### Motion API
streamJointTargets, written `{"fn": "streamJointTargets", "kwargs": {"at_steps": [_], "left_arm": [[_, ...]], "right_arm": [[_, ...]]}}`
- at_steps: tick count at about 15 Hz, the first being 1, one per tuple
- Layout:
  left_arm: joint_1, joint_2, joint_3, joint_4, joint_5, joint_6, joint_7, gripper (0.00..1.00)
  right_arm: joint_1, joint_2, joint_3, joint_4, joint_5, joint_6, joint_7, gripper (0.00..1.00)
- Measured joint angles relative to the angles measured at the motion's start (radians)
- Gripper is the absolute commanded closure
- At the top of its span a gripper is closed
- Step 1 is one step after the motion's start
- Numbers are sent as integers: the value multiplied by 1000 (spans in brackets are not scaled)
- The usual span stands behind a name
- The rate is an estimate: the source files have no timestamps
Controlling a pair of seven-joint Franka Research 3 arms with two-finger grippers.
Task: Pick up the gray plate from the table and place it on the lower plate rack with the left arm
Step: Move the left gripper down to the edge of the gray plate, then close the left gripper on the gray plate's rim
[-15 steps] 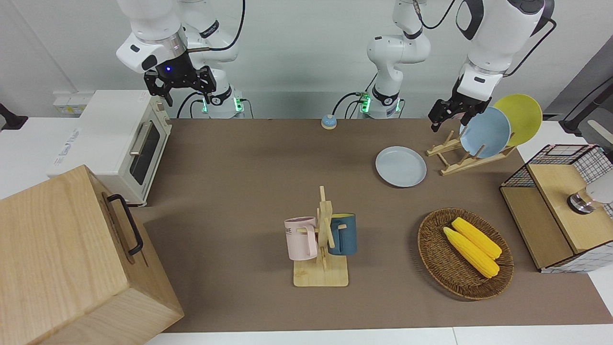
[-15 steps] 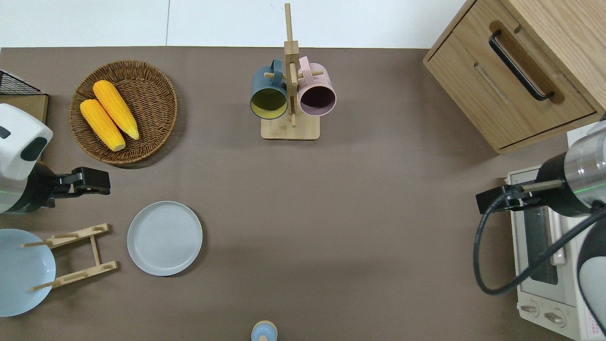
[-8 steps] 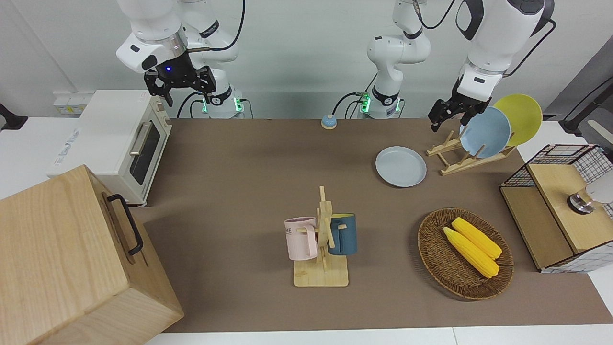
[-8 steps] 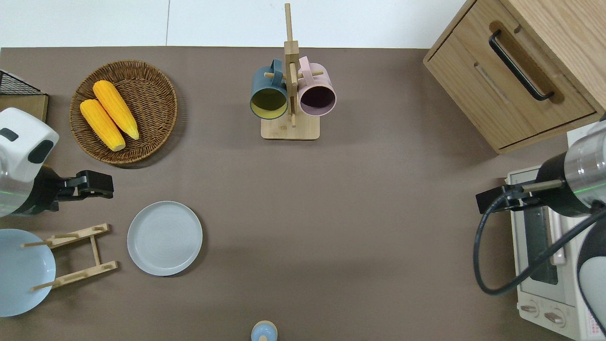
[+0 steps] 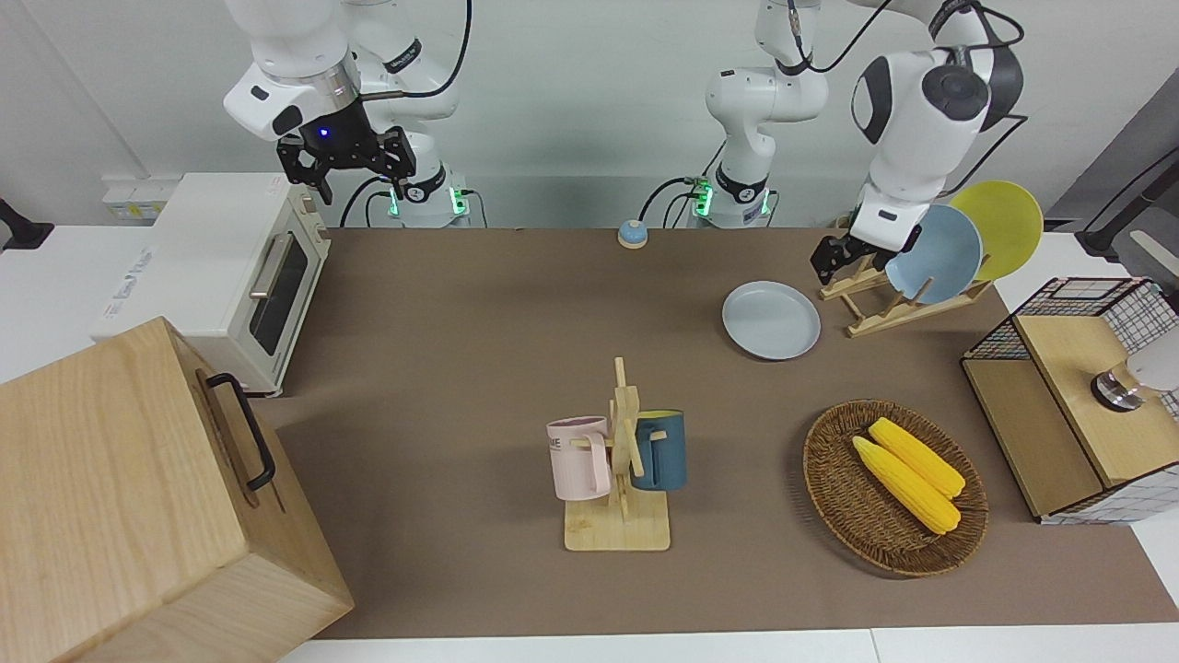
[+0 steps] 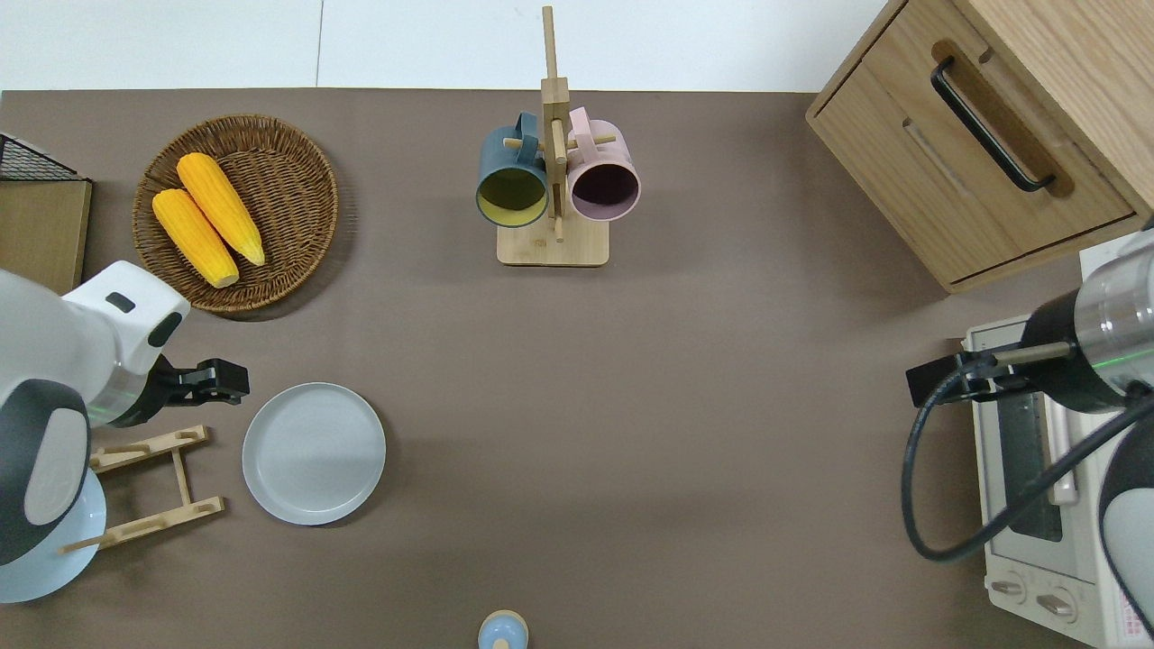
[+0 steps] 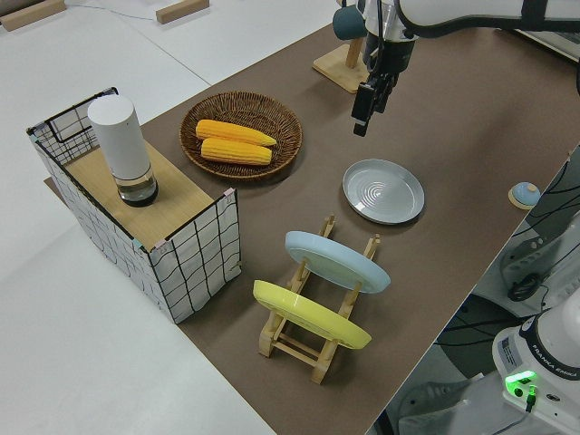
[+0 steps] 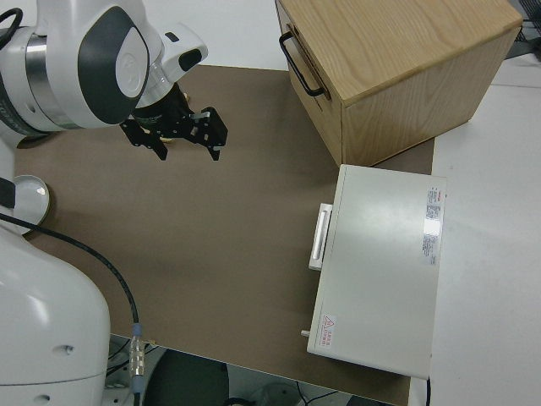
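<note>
Currently the gray plate [image 6: 314, 453] lies flat on the brown surface [image 6: 631, 406], just beside the lower plate rack [image 6: 149, 488], on the side toward the right arm's end. The rack's lowest pegs are bare; higher on it a blue plate [image 5: 933, 254] and a yellow plate [image 5: 1000, 226] lean in their slots, the yellow one at the top.

The left gripper [image 6: 216, 381] hangs in the air over bare mat, close to the gray plate's rim on the edge farther from the robots and toward the wicker basket [image 6: 236, 213]. It touches nothing and holds nothing. Its jaws are spread. The left arm [image 6: 54, 388] reaches in over the rack and covers part of the blue plate from above.

Two ears of corn [image 6: 207, 230] lie side by side in the basket. A wooden mug stand [image 5: 622, 470] carries a pink mug [image 5: 578, 458] and a dark blue mug [image 5: 659, 449] near the middle of the surface.

The right arm is parked, its gripper [image 5: 346, 158] with jaws spread apart and nothing between them.
</note>
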Motion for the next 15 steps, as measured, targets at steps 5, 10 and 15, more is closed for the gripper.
{"fn": "streamJointTargets", "kwargs": {"at_steps": [5, 10, 15], "left_arm": [[0, 10, 40, -127, 11, 58, 2, 9], [0, 91, 47, -170, 11, 84, 2, 9], [0, 159, 47, -194, -6, 88, 0, 9]], "right_arm": [[0, 0, 0, 0, 0, 0, 0, 11], [0, 0, 0, 0, 0, 0, 0, 13], [0, 0, 0, 0, 0, 0, 0, 13]]}}
